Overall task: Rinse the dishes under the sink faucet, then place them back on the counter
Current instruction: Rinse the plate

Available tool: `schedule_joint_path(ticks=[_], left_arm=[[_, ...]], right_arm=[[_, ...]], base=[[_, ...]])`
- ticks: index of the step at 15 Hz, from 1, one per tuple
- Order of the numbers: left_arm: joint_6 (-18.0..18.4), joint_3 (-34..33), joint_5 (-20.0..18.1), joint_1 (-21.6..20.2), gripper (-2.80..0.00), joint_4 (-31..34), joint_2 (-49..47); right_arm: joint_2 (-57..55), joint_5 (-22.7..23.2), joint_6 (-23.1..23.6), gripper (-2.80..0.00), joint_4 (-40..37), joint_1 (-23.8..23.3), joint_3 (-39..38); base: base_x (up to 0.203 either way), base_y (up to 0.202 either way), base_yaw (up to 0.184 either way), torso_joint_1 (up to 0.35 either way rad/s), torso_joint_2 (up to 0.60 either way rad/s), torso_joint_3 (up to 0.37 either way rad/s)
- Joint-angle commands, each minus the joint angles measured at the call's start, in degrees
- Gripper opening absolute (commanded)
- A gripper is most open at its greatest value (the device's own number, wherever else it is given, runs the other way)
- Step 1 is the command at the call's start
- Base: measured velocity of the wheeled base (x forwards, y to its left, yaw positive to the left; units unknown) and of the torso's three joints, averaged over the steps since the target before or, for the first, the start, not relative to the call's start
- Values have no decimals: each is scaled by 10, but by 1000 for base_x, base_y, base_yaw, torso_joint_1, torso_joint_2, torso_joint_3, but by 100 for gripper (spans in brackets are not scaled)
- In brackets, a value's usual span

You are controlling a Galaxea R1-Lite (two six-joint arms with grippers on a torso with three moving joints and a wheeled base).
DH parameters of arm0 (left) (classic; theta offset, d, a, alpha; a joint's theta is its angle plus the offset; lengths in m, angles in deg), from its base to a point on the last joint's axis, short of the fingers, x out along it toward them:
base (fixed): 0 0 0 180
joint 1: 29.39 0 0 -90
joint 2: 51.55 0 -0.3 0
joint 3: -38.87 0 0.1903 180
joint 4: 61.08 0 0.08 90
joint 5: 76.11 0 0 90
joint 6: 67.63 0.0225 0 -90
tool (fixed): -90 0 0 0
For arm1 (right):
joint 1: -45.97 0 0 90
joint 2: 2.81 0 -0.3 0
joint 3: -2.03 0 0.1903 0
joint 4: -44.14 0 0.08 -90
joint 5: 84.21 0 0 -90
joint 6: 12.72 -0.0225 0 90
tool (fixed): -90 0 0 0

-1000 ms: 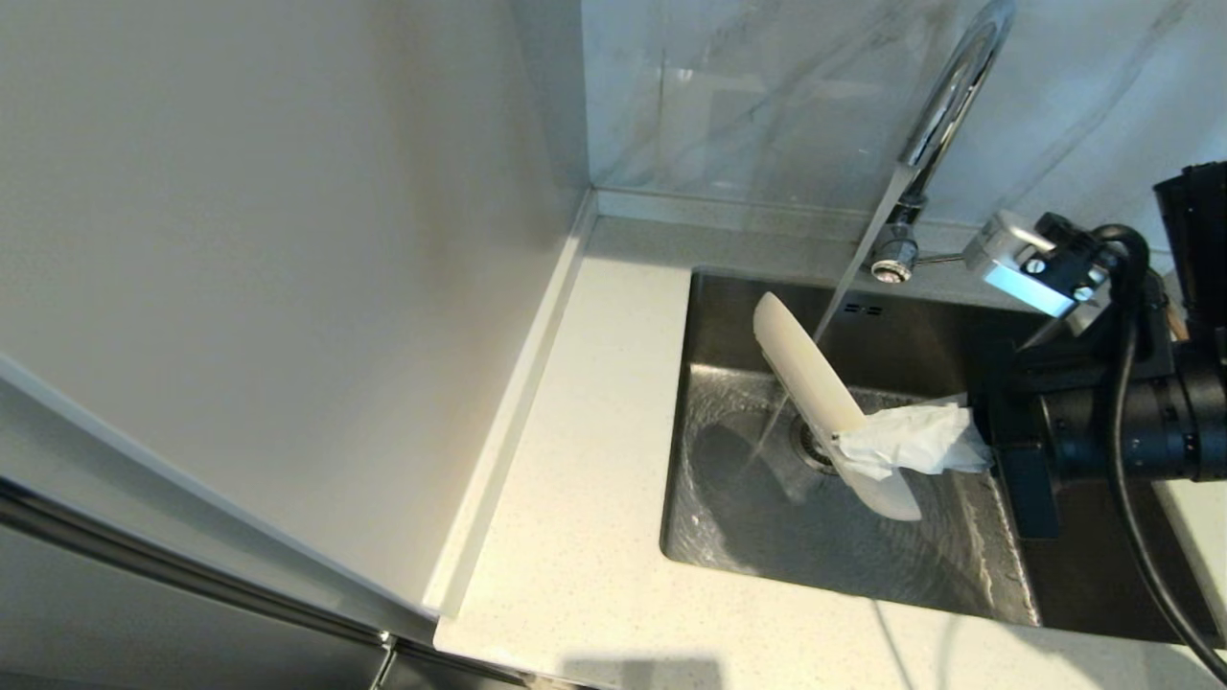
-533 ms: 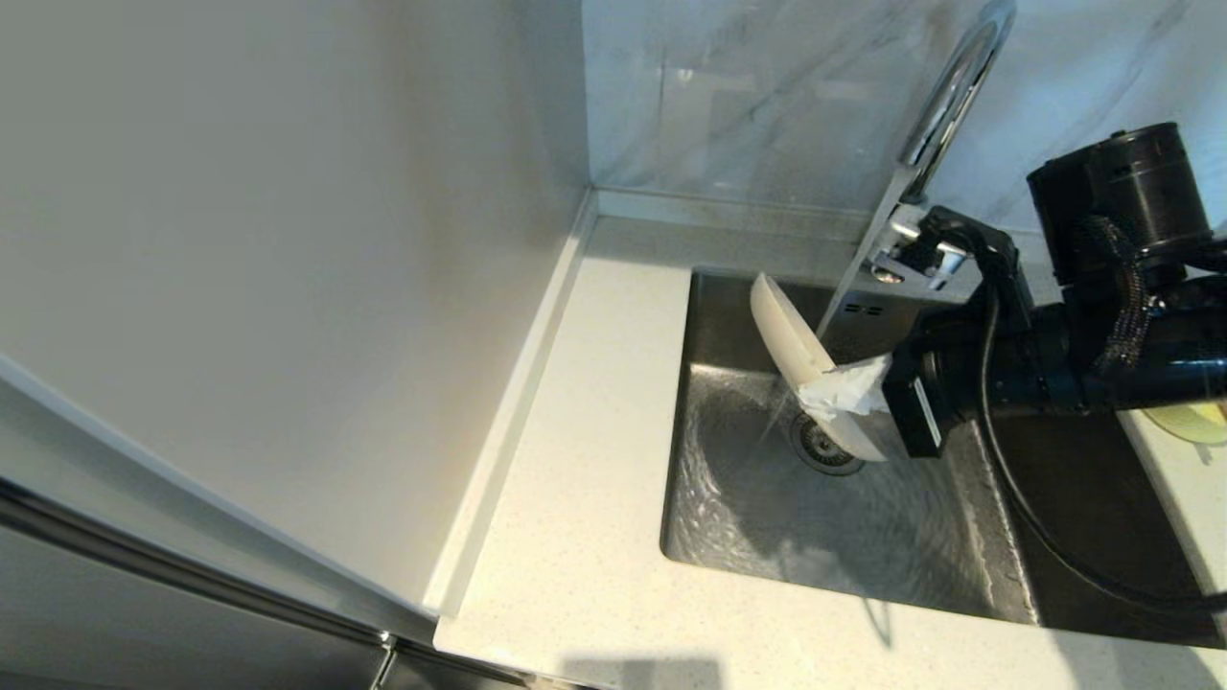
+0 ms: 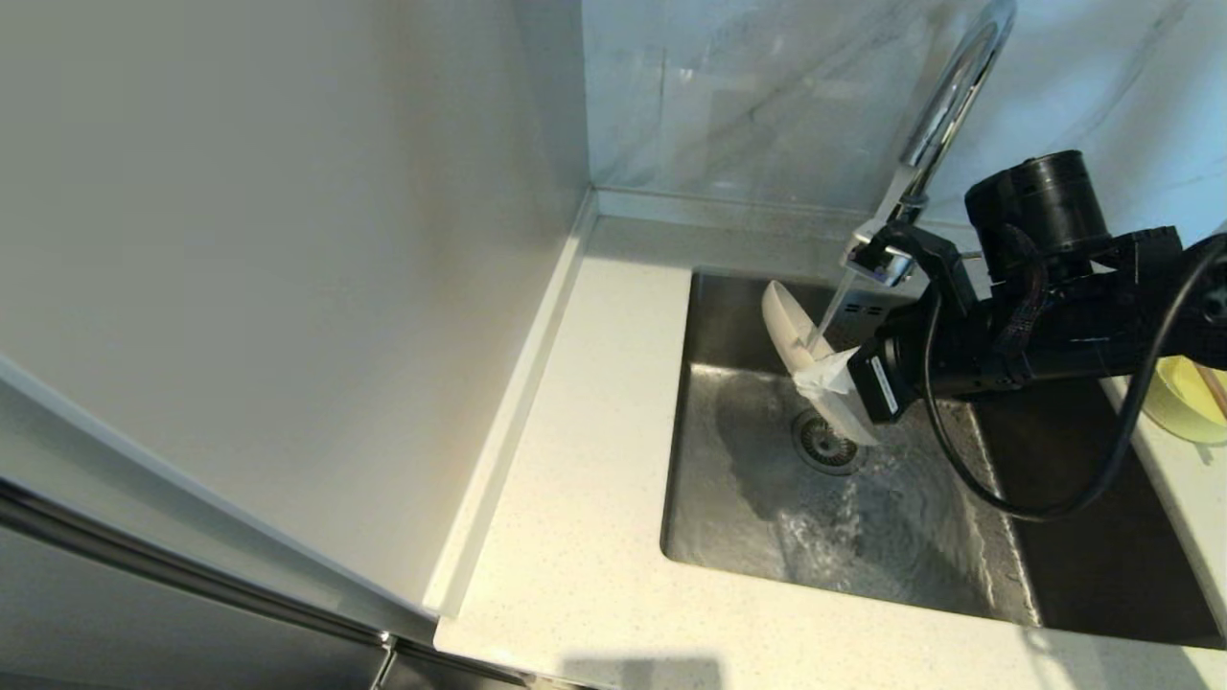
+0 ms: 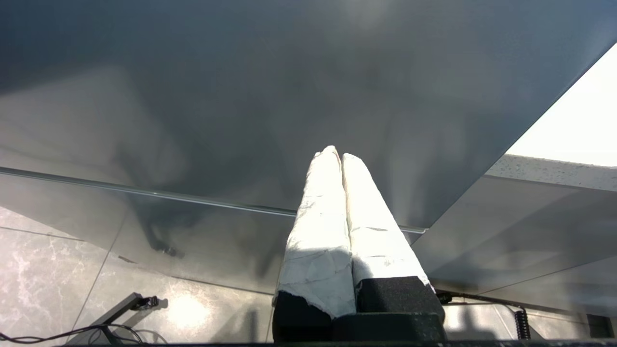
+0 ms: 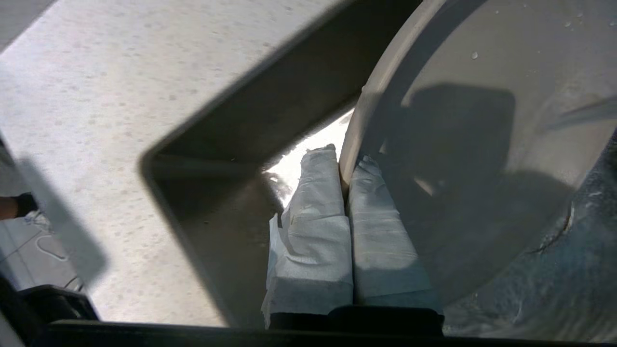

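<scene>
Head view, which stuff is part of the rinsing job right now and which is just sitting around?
In the job:
- plate, on edge under the stream
- right gripper, clamped on its rim
- faucet, running
- sink
- counter

Sitting around:
- yellow bowl, right counter edge
- left gripper, parked away from the sink

Right gripper (image 5: 344, 180) clamped on rim of cream-white plate (image 5: 482, 144), plate on edge above sink (image 5: 212, 202), droplets on its face, speckled counter (image 5: 120, 96) beyond.
</scene>
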Motion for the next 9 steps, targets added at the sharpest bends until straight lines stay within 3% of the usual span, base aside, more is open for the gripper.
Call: schedule_joint_path(ticks=[1, 7, 9], left_arm=[[0, 0, 0, 0, -280, 0, 0], [0, 0, 0, 0, -280, 0, 0], [0, 0, 0, 0, -280, 0, 0]], right_arm=[[-16, 1, -2, -280, -2, -11, 10], [18, 7, -20, -280, -3, -40, -33], [42, 43, -26, -280, -3, -79, -77]], base=[[0, 0, 0, 0, 0, 0], [0, 0, 0, 0, 0, 0], [0, 0, 0, 0, 0, 0]])
